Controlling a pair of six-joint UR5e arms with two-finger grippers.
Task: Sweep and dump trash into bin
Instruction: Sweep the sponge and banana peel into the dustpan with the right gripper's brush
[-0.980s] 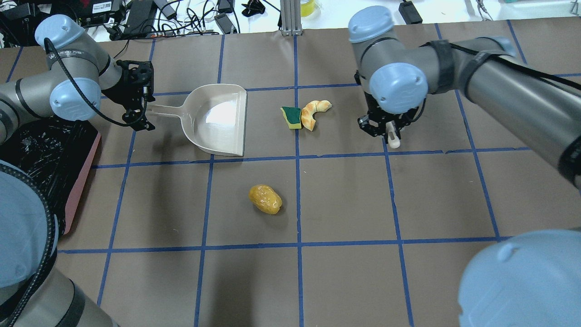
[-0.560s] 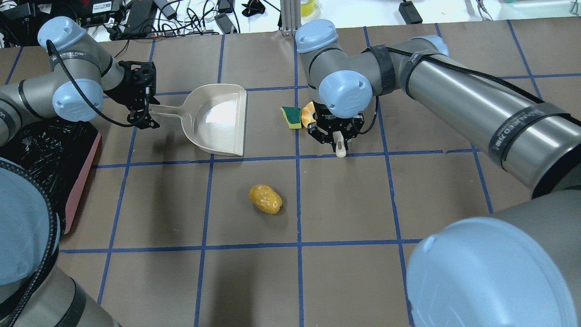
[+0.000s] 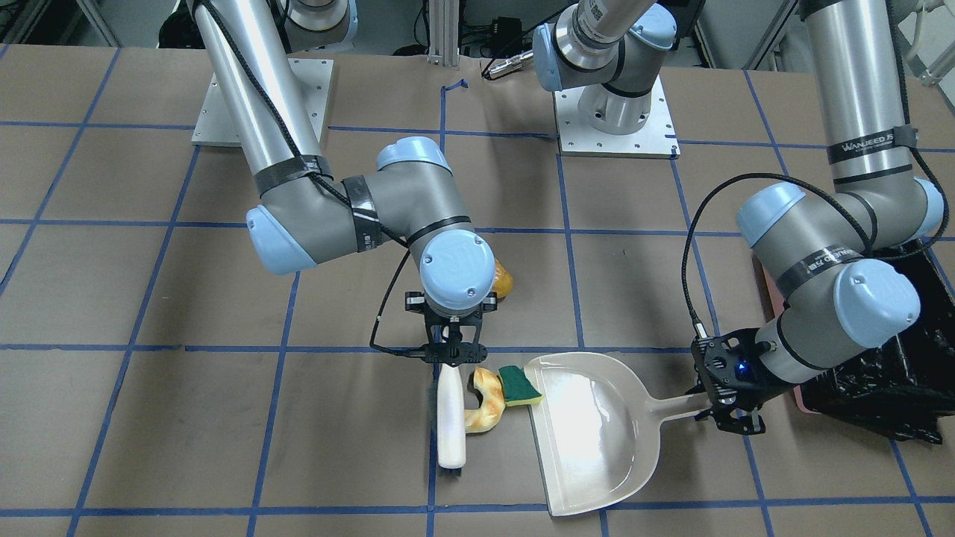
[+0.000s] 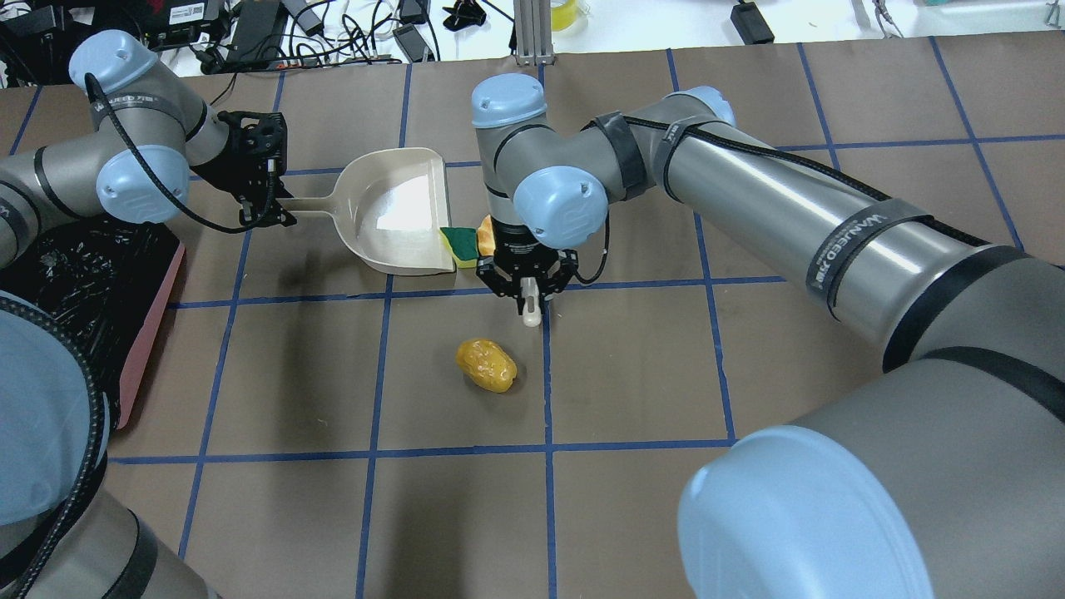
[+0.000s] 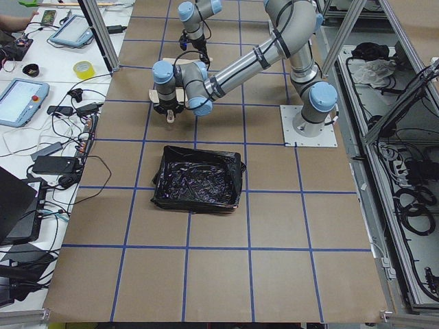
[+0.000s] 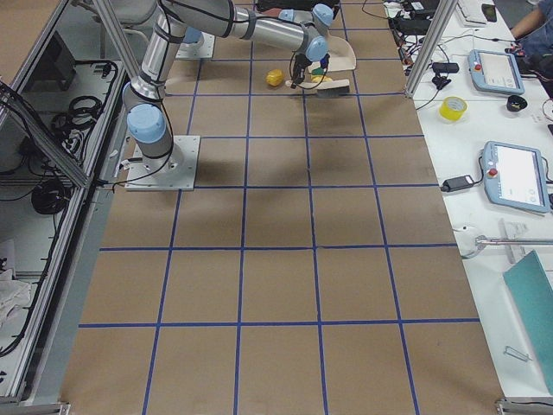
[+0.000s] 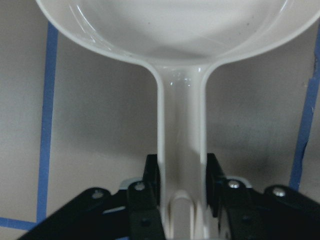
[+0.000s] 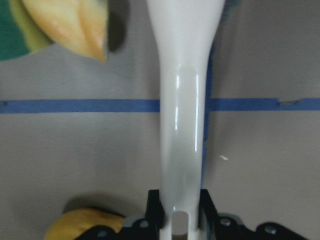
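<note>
The green-and-yellow sponge wedge (image 4: 456, 243) lies at the open mouth of the beige dustpan (image 4: 399, 212). The golden croissant piece (image 3: 485, 406) lies between the sponge and the beige brush (image 3: 451, 418). My right gripper (image 4: 526, 283) is shut on the brush handle (image 8: 182, 125). My left gripper (image 4: 270, 212) is shut on the dustpan handle (image 7: 181, 150). The yellow-brown potato lump (image 4: 487, 364) lies alone on the table, nearer the robot. The pink bin (image 4: 146, 333) with its black bag stands at the table's left edge.
The table is covered in brown paper with a grid of blue tape (image 4: 545, 449). Cables and electronics (image 4: 274, 25) lie beyond the far edge. My right arm (image 4: 749, 208) reaches across the middle of the table.
My right arm has swept left with the brush and pushed the sponge and croissant up to the dustpan's mouth. The dustpan has turned slightly. The potato has not moved.
</note>
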